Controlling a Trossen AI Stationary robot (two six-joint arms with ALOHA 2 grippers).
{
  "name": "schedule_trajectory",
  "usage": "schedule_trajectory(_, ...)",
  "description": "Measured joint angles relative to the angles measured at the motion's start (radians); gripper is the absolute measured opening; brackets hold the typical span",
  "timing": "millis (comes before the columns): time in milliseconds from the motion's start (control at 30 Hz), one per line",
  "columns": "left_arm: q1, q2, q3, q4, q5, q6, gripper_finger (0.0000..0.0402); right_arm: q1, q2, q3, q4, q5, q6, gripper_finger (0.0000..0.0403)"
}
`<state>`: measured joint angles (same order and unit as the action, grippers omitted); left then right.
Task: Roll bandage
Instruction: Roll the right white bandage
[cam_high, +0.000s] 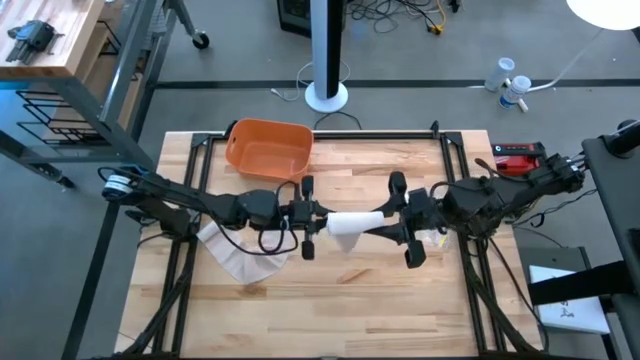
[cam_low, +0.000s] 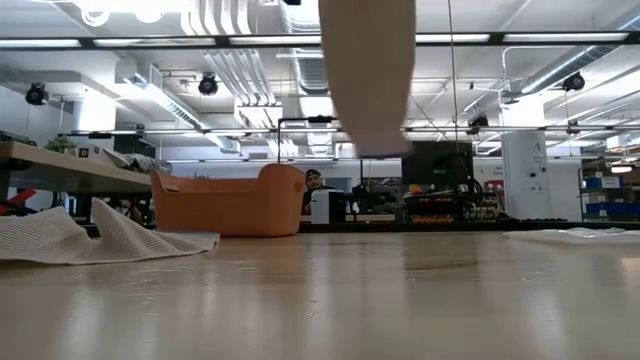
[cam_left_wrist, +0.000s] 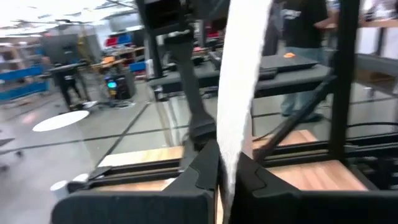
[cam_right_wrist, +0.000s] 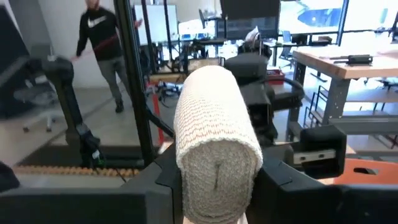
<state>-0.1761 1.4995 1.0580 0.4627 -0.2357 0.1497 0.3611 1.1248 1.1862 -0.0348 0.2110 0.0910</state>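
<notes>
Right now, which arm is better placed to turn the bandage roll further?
Probably the right. Its hand is shut on the beige woven bandage roll above the wooden table, while the left hand only pinches the loose white strip.

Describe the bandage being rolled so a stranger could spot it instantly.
Start at the wooden table and find the two dark arms meeting mid-table. The bandage roll is held up between the left gripper and right gripper, unlike the loose cloth lying flat.
</notes>
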Motion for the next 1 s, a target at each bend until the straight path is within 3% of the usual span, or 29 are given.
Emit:
schedule_trajectory(233,0.000,0.061,0.000,0.078,-0.074,0.017,0.0000,-0.002,-0.024,0.000,-0.016,0.047,0.026,0.0104)
schedule_trajectory(400,-0.004,0.088,0.002,0.108,-0.018,0.022,0.0000,-0.002,-0.024,0.000,-0.080,0.208,-0.067,0.0105)
schedule_trajectory(567,-0.007,0.068,0.002,0.051,-0.045,0.066,0.0011,-0.002,-0.010,-0.005,-0.096,0.222,-0.177,0.0105)
schedule_trajectory(733,-0.006,-0.014,0.001,-0.108,-0.056,0.108,0.0070,-0.002,-0.012,-0.011,-0.119,0.201,-0.220,0.0104)
schedule_trajectory(900,-0.011,-0.104,0.001,-0.276,-0.069,0.216,0.0161,-0.002,-0.012,-0.011,-0.170,0.200,-0.304,0.0111)
schedule_trajectory(1000,-0.014,-0.153,0.001,-0.294,-0.074,0.291,0.0215,-0.008,-0.010,-0.015,-0.214,0.201,-0.313,0.0107)
